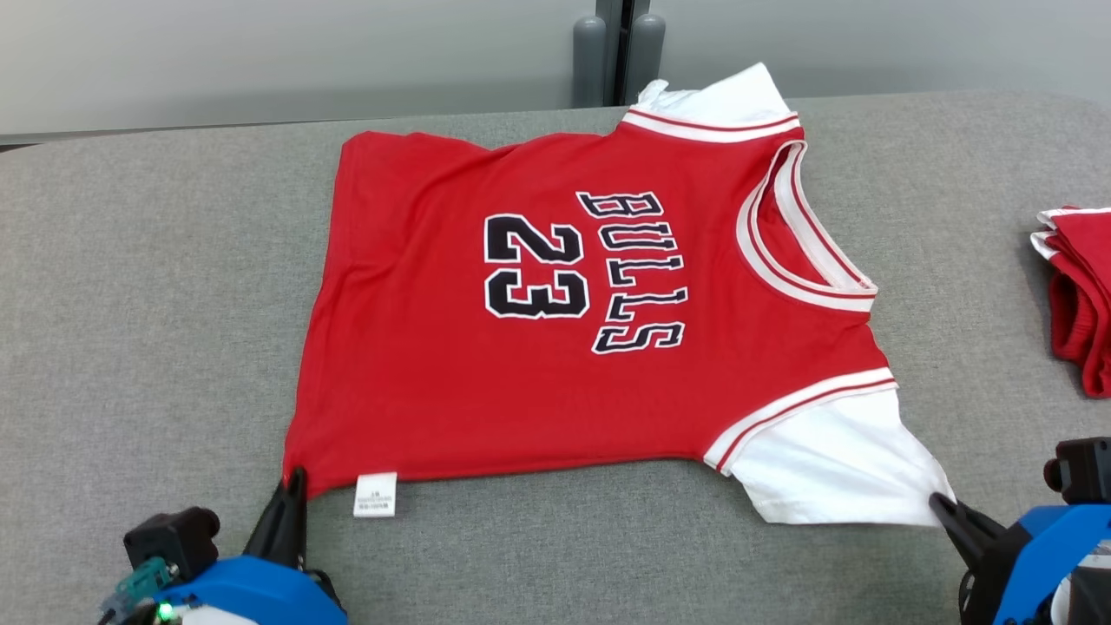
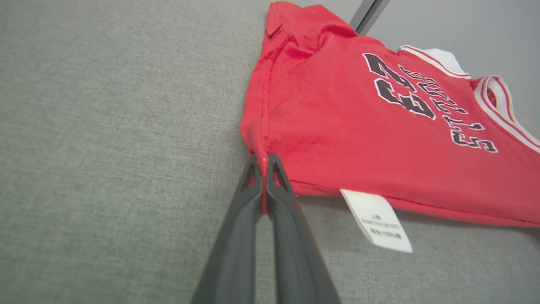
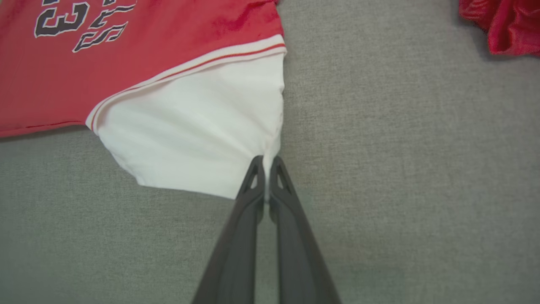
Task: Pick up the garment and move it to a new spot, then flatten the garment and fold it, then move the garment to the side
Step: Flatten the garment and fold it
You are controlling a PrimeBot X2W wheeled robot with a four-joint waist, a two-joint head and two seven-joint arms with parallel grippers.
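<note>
The garment [image 1: 555, 321], a red jersey printed with BULLS and 23, lies spread flat on the grey table [image 1: 130, 304], stretching away ahead of both pincers. The left pincer [image 2: 263, 158] is clamped on the near hem corner. Its wrist view makes plain that the two dark fingers are pressed together with a thin ridge of red cloth pinched between the tips, where the head view gives just a dark tip meeting the corner. Just right of that pincer a white care label [image 2: 376, 219] sticks out from the hem and lies on the table, its print too small to read. The right pincer [image 3: 265, 159] is closed on the outer corner of the white sleeve [image 3: 190, 131], the cloth drawn to a point between its tips. Its wrist view shows the sleeve fanning out to the left of the fingers, and the red-and-white band where the sleeve joins the body. The head view adds the whole outline: the neckline lies ahead of the right pincer, and the far sleeve [image 1: 729, 100] reaches the table's far edge, well beyond both pincers. A heap of red cloth [image 1: 1081, 295] with white trim lies ahead and to the right of the right pincer, apart from the garment. The right wrist view catches just its edge.
</note>
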